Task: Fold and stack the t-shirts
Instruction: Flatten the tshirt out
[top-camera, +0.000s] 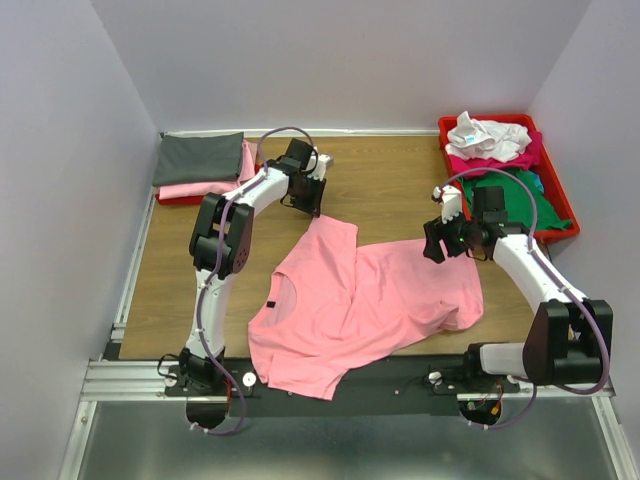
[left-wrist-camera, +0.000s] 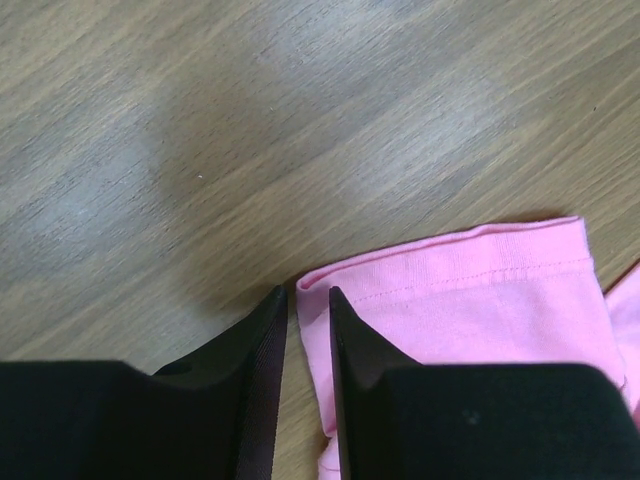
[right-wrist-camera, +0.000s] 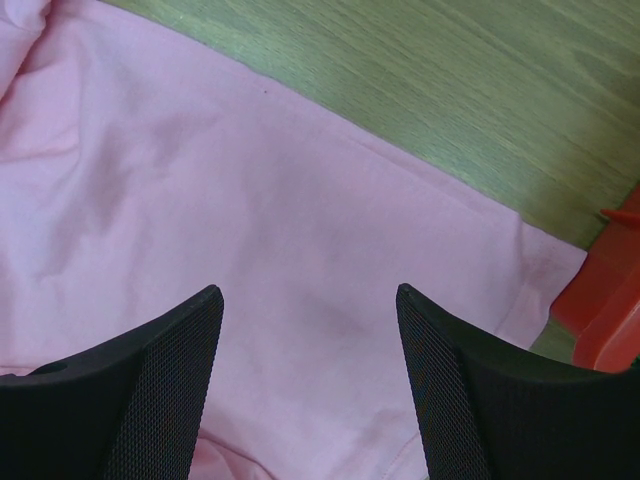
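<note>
The light pink t-shirt (top-camera: 360, 300) lies spread and creased near the table's front edge, with its dark neck tag (top-camera: 270, 303) at the collar. My left gripper (top-camera: 305, 200) hovers at the tip of its far sleeve (left-wrist-camera: 480, 290). The jaws (left-wrist-camera: 308, 292) stand a narrow gap apart, and the sleeve's edge and bare wood show between them. My right gripper (top-camera: 440, 240) is wide open and empty just over the shirt's right part (right-wrist-camera: 250, 200).
A folded dark grey tee (top-camera: 200, 158) lies on a folded pink one (top-camera: 210, 188) at the back left. A red tray (top-camera: 555, 200) at the back right holds white (top-camera: 485, 135), magenta (top-camera: 500, 160) and green (top-camera: 510, 190) tees. The tray's corner (right-wrist-camera: 610, 320) shows in the right wrist view.
</note>
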